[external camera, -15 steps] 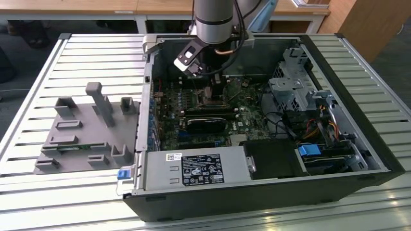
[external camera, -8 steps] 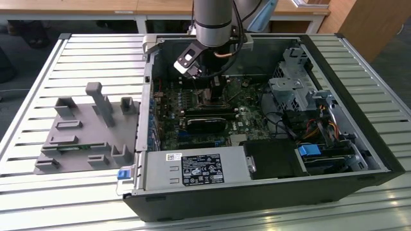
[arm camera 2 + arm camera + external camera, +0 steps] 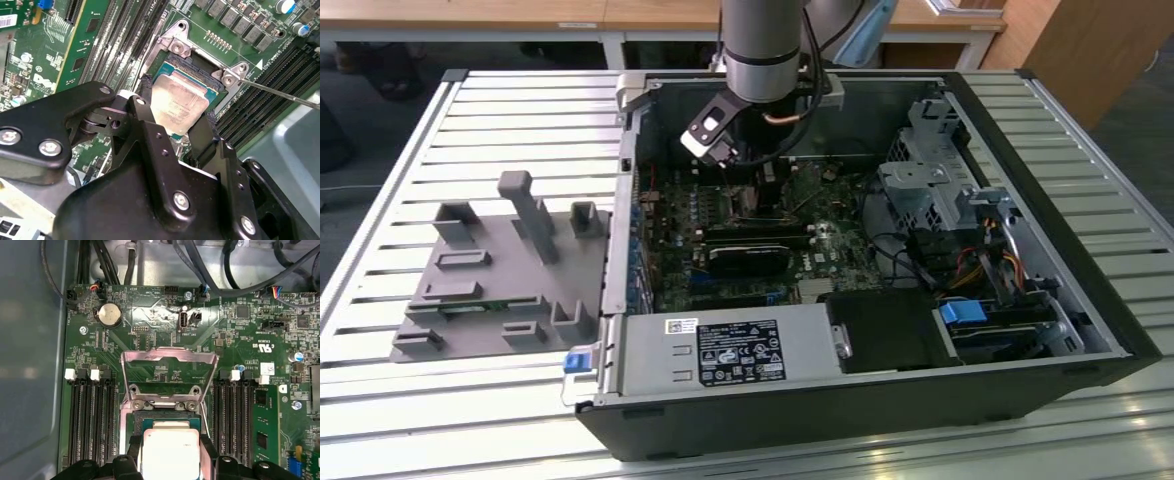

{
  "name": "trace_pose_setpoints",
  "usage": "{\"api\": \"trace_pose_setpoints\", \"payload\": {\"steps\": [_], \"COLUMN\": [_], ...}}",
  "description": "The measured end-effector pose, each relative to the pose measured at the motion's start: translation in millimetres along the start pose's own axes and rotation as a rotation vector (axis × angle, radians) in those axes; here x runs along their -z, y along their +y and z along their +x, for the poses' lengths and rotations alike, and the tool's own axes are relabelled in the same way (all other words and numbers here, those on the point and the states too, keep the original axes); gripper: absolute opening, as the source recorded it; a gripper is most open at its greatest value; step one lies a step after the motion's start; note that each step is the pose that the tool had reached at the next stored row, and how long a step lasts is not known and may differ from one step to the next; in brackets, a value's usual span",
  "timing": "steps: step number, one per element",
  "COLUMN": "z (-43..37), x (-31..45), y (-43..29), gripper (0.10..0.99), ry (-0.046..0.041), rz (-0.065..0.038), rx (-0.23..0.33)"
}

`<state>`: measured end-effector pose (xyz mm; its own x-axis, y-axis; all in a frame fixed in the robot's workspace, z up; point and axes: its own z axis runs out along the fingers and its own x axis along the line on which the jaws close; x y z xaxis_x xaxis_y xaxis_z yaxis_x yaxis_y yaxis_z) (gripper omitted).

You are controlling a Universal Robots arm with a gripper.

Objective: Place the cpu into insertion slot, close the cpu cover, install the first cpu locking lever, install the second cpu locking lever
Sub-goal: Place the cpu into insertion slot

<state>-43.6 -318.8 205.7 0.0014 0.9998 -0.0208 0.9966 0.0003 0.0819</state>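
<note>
My gripper [image 3: 767,185] reaches down into the open computer case over the green motherboard. In both wrist views its black fingers [image 3: 145,102] press against two opposite edges of the cpu [image 3: 178,106], a flat square chip with a silvery top. The cpu [image 3: 170,452] hangs right over the insertion slot [image 3: 170,416]; whether it rests in the slot I cannot tell. The cpu cover [image 3: 170,356], a silvery frame with a cut-out centre, stands swung open at the slot's far side. A thin metal locking lever [image 3: 280,93] sticks out beside the slot.
Long black memory slots [image 3: 90,420] flank the slot on both sides. A drive cage and cables [image 3: 947,190] fill the case at the exterior view's right. The power supply [image 3: 720,350] lies at the case's near edge. A grey fixture [image 3: 500,270] stands outside on the slatted table.
</note>
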Motion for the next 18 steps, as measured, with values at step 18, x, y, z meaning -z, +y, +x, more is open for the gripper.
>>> {"api": "trace_pose_setpoints", "payload": {"steps": [18], "z": [3.9], "x": [-11.1], "y": [-1.5], "gripper": [0.541], "ry": [-0.0016], "rz": [0.000], "rx": [-0.019]}}
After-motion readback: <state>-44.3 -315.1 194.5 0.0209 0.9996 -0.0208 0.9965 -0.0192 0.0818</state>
